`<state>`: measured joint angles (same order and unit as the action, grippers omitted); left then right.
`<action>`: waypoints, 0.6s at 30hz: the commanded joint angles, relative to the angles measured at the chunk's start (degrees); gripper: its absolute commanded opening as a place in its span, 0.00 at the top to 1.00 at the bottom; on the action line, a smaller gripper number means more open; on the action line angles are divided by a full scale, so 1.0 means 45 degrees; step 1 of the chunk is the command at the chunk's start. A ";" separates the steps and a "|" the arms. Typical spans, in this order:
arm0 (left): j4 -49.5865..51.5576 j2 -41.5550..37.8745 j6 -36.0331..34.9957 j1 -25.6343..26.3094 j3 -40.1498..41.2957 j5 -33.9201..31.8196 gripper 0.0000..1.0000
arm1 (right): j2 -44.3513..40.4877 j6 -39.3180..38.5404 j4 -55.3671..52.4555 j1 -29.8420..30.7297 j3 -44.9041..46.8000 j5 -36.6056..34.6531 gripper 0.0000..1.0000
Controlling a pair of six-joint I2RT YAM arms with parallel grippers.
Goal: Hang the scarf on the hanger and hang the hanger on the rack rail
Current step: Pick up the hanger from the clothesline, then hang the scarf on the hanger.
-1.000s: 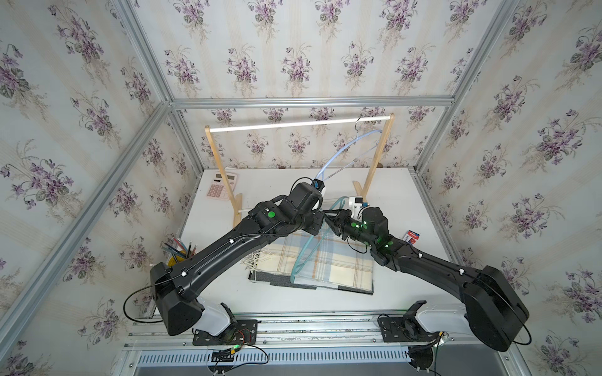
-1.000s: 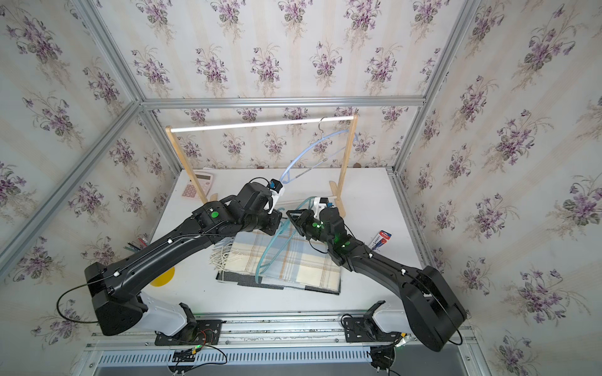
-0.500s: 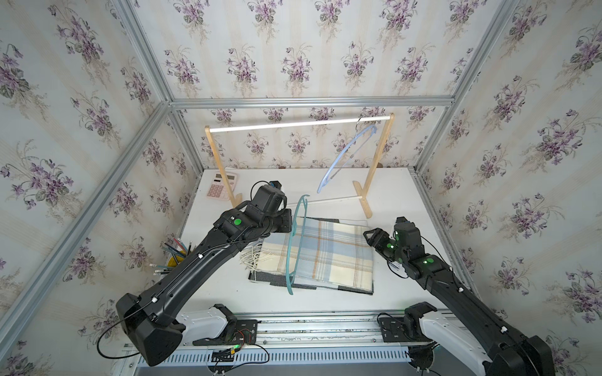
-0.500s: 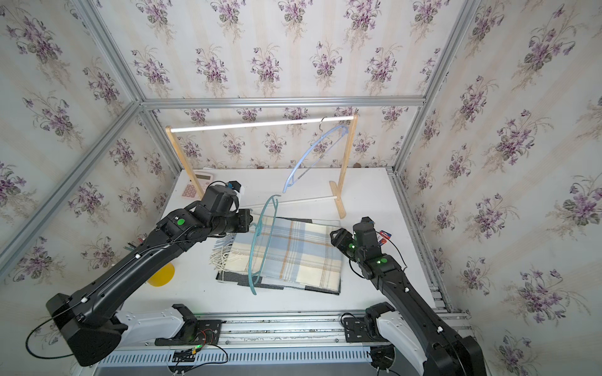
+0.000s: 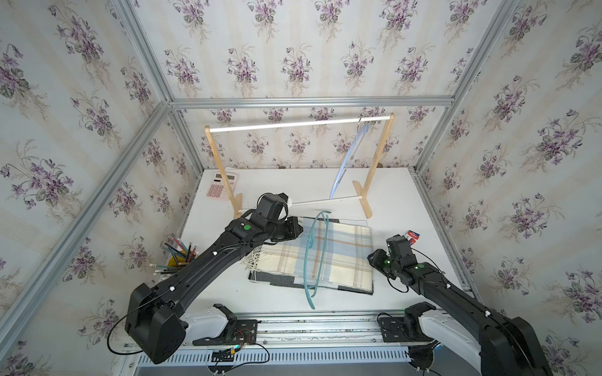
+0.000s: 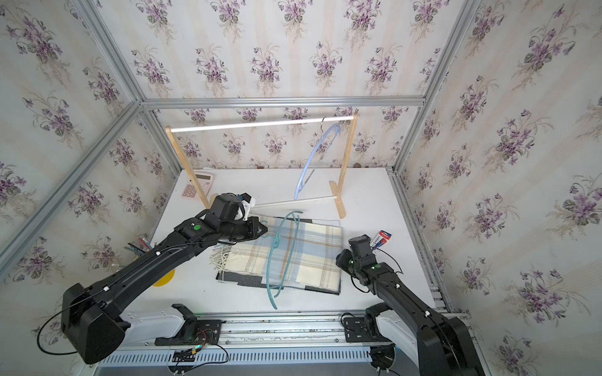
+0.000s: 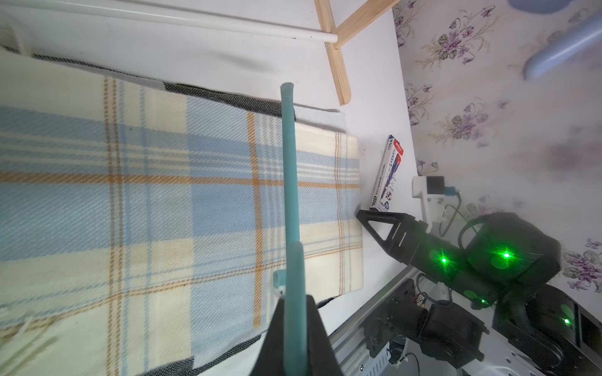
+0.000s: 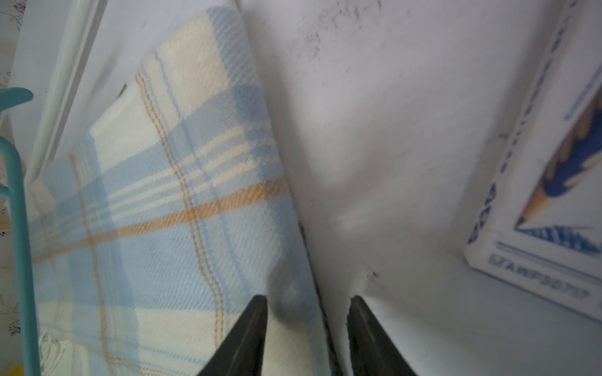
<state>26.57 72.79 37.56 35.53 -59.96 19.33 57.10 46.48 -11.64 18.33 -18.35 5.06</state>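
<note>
At the front edge of the table [image 5: 228, 293], the lower tip of the teal hanger [image 7: 290, 179] reaches past the scarf [image 5: 342, 257]; whether it touches the surface cannot be told. The scarf lies folded flat mid-table on a dark cloth [image 5: 270, 280] that shows only as a thin border. The right gripper [image 8: 308, 312] sits low at the scarf's right edge with its jaws parted, one finger over the plaid and the other over bare table; contact is unclear. Just beyond it is a pencil box [image 5: 412, 236], cut off in the right wrist view. The left gripper [image 7: 294, 312] is clamped on the hanger, holding it above the scarf. In both top views its fingertips are hard to make out, and the left arm hides the scarf's left corner, part of the fringe and most of a yellow pencil cup [image 6: 164, 280]. Open table lies right of the scarf and behind it up to the wooden rack [image 5: 378, 162], where a blue hanger [image 5: 345, 162] hangs at the right end. A rack post crosses the pink calculator [image 5: 221, 188] in the back left corner.
</note>
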 commanded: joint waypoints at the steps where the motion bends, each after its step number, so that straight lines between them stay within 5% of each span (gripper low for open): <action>1: -0.1680 0.0007 -0.0374 -0.0024 0.0297 0.0467 1.00 | 0.0239 -0.0097 0.0745 -0.0005 0.0101 0.0051 0.58; 5: -0.1734 0.0134 -0.1013 -0.0022 0.0552 -0.0286 1.00 | -0.0020 -0.0147 0.0796 0.0009 0.0177 -0.0111 0.68; 12: -0.1799 0.0941 -0.1469 -0.0027 0.0728 -0.1173 1.00 | -0.0539 -0.0245 0.0607 0.0006 0.0044 0.0197 1.00; 18: -0.1756 0.1196 -0.1308 -0.0024 0.0767 -0.1416 1.00 | -0.2155 -0.0541 -0.0231 0.0063 -0.0889 0.1162 1.00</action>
<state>20.49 78.46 32.21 35.48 -56.73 14.35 49.60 45.25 -12.21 18.35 -20.67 7.27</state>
